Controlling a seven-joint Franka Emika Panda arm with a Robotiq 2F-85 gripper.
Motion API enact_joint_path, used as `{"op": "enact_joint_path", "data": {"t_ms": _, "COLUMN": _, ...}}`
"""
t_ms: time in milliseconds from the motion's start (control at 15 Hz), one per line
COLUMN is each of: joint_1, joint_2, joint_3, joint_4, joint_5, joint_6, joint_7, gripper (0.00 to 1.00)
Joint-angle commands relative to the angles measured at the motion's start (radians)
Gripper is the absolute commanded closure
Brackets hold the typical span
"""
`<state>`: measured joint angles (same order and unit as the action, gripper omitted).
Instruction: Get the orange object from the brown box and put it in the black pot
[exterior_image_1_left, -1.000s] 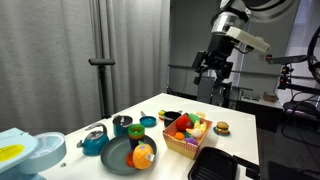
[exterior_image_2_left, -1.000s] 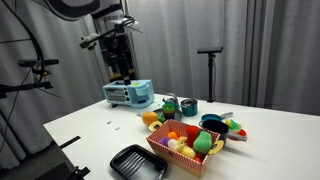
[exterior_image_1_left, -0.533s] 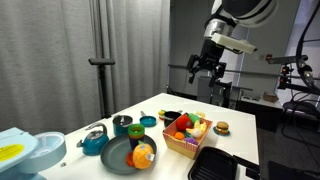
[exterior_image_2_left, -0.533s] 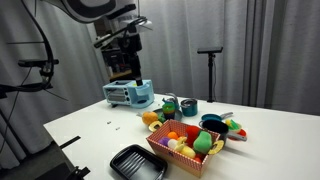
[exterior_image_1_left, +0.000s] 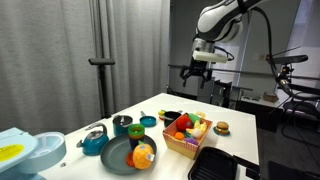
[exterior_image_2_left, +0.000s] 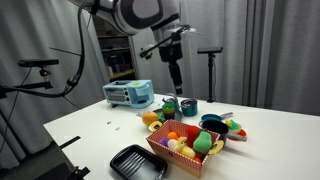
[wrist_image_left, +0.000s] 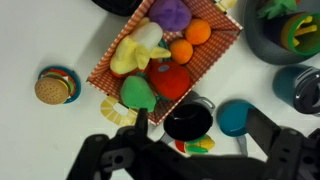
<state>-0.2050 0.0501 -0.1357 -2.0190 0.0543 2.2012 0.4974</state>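
Note:
The brown box (wrist_image_left: 108, 62) holds several toy foods and also shows in both exterior views (exterior_image_1_left: 189, 146) (exterior_image_2_left: 186, 161). Two small orange pieces lie at its far side in the wrist view: the orange object (wrist_image_left: 181, 50) and one like it (wrist_image_left: 198, 32), next to a red piece (wrist_image_left: 172, 82). The black pot (wrist_image_left: 188, 122) stands just outside the box, beside a small teal pan (wrist_image_left: 236, 117). My gripper (wrist_image_left: 185, 150) is open and empty, high above the table in both exterior views (exterior_image_1_left: 195, 80) (exterior_image_2_left: 177, 86), over the pot and the box edge.
A black tray (exterior_image_1_left: 215, 165) (exterior_image_2_left: 137, 162) lies in front of the box. A dark plate with a large orange fruit (exterior_image_1_left: 130, 153), a teal kettle, pot and pan, a toy burger (wrist_image_left: 52, 85) and a light blue toaster (exterior_image_2_left: 128, 93) stand around. A stand (exterior_image_2_left: 211, 60) is behind.
The arm has swung sideways at height, bringing the open gripper from beyond the table to above the box and pot. Nothing on the table moved.

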Motion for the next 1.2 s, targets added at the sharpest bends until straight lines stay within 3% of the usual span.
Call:
{"op": "enact_joint_path", "data": {"t_ms": 0, "joint_1": 0.01, "joint_2": 0.147, "joint_3": -0.038, "joint_4": 0.105, "joint_5": -0.024, "joint_6": 0.01, "joint_7": 0.045, "gripper": 0.0}}
{"op": "enact_joint_path", "data": {"t_ms": 333, "joint_1": 0.029, "joint_2": 0.244, "joint_3": -0.076, "joint_4": 0.118, "joint_5": -0.036, "joint_6": 0.006, "joint_7": 0.094, "gripper": 0.0}}
{"op": "enact_joint_path", "data": {"t_ms": 1000, "joint_1": 0.036, "joint_2": 0.231, "joint_3": -0.076, "joint_4": 0.098, "joint_5": -0.014, "joint_6": 0.022, "joint_7": 0.086, "gripper": 0.0}}
{"op": "enact_joint_path", "data": {"t_ms": 1133, "joint_1": 0.043, "joint_2": 0.278, "joint_3": -0.074, "joint_4": 0.131, "joint_5": -0.02, "joint_6": 0.035, "joint_7": 0.099, "gripper": 0.0}}
